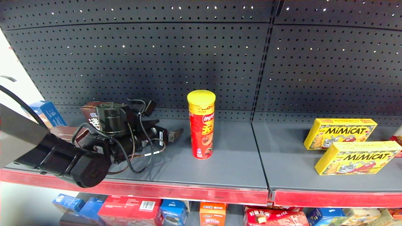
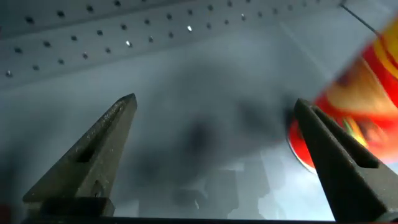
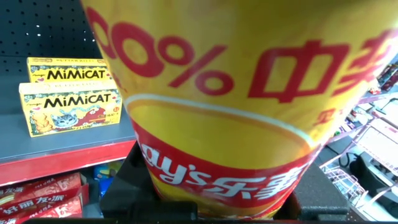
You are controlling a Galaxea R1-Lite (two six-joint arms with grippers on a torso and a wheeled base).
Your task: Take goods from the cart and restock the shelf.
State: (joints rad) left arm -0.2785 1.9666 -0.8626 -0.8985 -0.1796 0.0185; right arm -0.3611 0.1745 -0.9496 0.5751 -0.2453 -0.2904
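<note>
A can [image 1: 201, 125] stands upright on the shelf [image 1: 238, 163], just ahead of the left tool [image 1: 171, 134] and clear of it. The tool lies low over the shelf with its fingers [image 2: 102, 146] spread open and nothing between them. The can sits just outside one finger rather than in the gap. The right tool [image 3: 227, 210] grips a second can [image 3: 236, 93], held close before its camera. Beyond that tool, farther along the shelf, lie two yellow boxes [image 1: 340, 133], one in front of the other. A pegboard [image 1: 157, 62] backs the shelf behind the left tool, and packaged goods [image 1: 132, 210] line the level beneath it.
</note>
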